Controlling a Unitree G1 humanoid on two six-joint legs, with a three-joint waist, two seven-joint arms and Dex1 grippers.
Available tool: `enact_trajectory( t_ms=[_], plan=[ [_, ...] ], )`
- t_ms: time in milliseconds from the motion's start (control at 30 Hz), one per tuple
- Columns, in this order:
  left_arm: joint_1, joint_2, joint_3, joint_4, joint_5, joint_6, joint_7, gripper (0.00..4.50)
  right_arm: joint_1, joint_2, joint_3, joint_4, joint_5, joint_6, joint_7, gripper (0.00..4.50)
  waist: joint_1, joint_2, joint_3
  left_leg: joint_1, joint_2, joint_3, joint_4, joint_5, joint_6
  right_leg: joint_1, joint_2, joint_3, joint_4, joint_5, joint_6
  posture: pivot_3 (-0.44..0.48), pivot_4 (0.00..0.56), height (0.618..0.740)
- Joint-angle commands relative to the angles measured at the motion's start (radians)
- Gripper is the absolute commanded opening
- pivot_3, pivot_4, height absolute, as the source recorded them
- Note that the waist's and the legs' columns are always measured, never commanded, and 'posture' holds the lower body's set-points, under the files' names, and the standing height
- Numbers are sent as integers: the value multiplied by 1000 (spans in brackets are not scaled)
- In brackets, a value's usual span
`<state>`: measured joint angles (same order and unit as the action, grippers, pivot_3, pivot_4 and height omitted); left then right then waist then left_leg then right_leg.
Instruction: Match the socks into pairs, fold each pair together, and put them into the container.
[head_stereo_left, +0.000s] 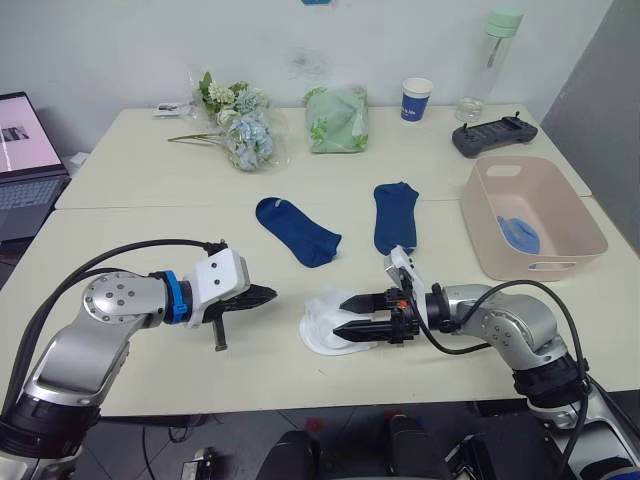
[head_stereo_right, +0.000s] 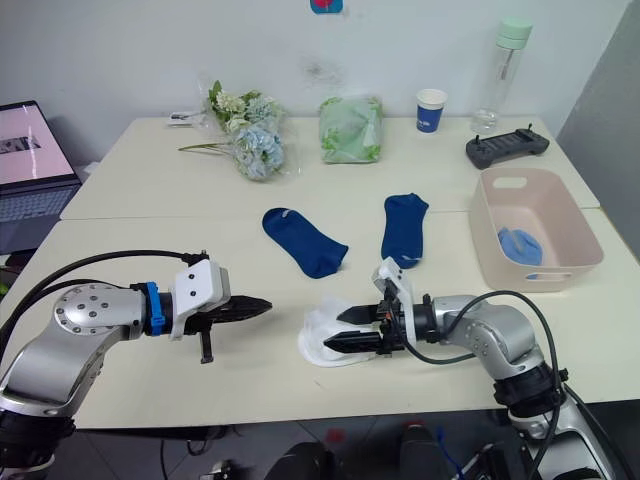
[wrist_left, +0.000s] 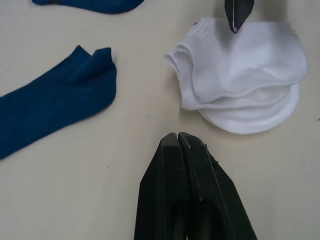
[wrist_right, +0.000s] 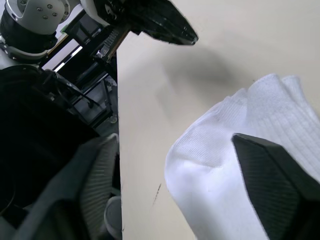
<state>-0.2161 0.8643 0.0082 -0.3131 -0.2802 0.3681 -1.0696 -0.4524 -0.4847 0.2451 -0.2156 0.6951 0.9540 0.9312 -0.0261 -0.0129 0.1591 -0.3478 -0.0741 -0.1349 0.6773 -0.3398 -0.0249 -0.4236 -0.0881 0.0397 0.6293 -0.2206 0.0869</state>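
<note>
White knit first, since that's what's nearest you: the white socks (head_stereo_left: 330, 322) sit stacked as a pair near the front edge of the table (head_stereo_left: 140, 215), and your right gripper (head_stereo_left: 348, 314) is over them with its fingers parted, both above the pile, nothing actually pinched yet as far as I can see. Your left gripper (head_stereo_left: 268, 294) hangs just beside the pile, fingers pressed together, holding nothing.

Handling-wise I'd guess these are about as light and floppy as it gets. No stiffness, so the pair will sag and slide apart if you grab one layer. I'd bite through both socks at the ribbed cuff end where the layers bunch up, not the thin toe.

Further back are two navy socks (head_stereo_left: 297, 230), lying flat and apart from each other, one angled, one nearly straight. Same soft stuff, they'll need lining up.

Off to the right is the pink container (head_stereo_left: 575, 215) with a light blue bundle (head_stereo_left: 520, 234) already in it; can't tell if that's one sock or two folded together.

Count: two white, two navy, one blue bundle, one container.
</note>
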Motion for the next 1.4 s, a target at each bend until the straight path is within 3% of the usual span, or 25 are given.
enact_trajectory(
  t_ms=[33,233,467,733,1000,1200,1300,1400],
  plan=[
    [-40,-70,-27,-59,-60,14,22,0,17,-54,-100,-79,29,41,-46,4479,5,0,0,0,0,0,0,0,0,0,-1,0,0,0,0,0,150,740],
    [-5,-158,-179,-32,39,-42,50,0,107,-127,-158,-162,31,147,-156,4479,8,0,0,-1,-1,0,0,0,0,0,-1,0,-1,0,0,0,150,740],
    [47,-149,-295,147,216,-178,81,0,118,-47,-196,-130,58,288,-297,4479,1,0,-1,1,-1,1,0,0,0,0,0,0,0,0,0,0,150,740],
    [103,-144,-295,126,232,-168,109,0,97,108,-226,-61,98,415,-369,4479,-3,1,-7,3,0,1,-1,0,0,2,0,1,0,0,0,0,150,740],
    [118,-129,-281,124,244,-190,118,0,-5,293,-274,131,106,489,-404,4479,-7,3,-8,3,0,1,-1,0,0,1,1,1,1,0,0,0,150,740],
    [111,-134,-282,125,247,-197,121,0,-9,315,-250,179,74,458,-398,4479,-7,4,-10,3,0,1,-1,0,0,1,1,1,1,0,0,0,150,740],
    [105,-138,-271,131,247,-215,131,0,-5,271,-151,166,11,350,-353,3850,-8,7,-12,3,-1,1,-1,0,0,1,1,1,1,0,0,0,150,740],
    [103,-143,-259,134,231,-223,131,0,-8,271,-161,172,12,334,-353,2799,-8,7,-12,3,-1,1,-1,0,0,1,1,1,1,0,0,0,150,740]
  ],
)
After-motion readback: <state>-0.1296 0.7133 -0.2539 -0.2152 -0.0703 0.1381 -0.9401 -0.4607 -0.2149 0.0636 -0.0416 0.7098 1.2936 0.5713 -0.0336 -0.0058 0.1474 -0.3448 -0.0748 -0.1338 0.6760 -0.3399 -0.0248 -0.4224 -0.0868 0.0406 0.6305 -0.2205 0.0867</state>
